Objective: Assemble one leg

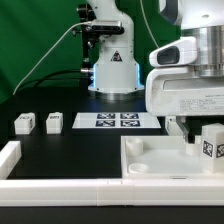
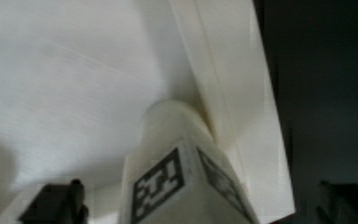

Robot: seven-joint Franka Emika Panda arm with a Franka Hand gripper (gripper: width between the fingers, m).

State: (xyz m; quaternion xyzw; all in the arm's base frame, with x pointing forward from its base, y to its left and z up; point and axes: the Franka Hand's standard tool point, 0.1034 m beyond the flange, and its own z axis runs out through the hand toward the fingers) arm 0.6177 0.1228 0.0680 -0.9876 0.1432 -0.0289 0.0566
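Jaws straddle the leg (image 2: 179, 180), dark fingertips (image 2: 55, 203) on either flank; whether they clamp it I cannot tell (contact is hidden). That leg (image 1: 211, 143) stands upright over the tabletop (image 1: 160, 158) at a corner, directly beneath the gripper (image 1: 200, 128), long axis vertical. Two spare legs (image 1: 40, 123) rest on the worktop (image 1: 70, 150), beside the marker board (image 1: 115, 121).

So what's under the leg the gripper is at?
The leg stands on the white tabletop piece, near its edge. Its base and any socket beneath are covered. The gripper fingers flank it; whether they touch is unclear.
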